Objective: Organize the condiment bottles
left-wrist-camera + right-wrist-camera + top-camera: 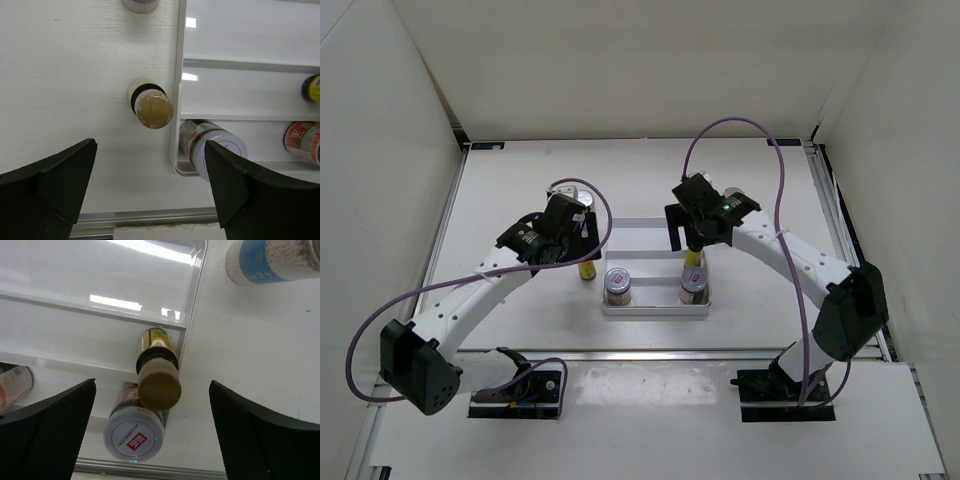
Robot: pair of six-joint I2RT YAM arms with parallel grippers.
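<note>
A white tray [655,310] holds two red-labelled jars [617,285] [693,285] in its front compartment and one yellow bottle [694,259] in the middle compartment, at its right end. The second yellow bottle [586,268] stands on the table just left of the tray's left wall. My left gripper [578,236] hangs open above that bottle [154,110], empty. My right gripper [688,232] hangs open above the bottle in the tray [159,377], not touching it. One blue-labelled white jar [578,193] stands behind the left gripper, the other [735,196] behind the right.
The tray's rear compartment [655,228] holds nothing. The left wrist view shows the near red jar [215,150] just inside the tray's corner. The right wrist view shows a red jar [134,432] next to the yellow bottle. Metal rails edge the table [650,352].
</note>
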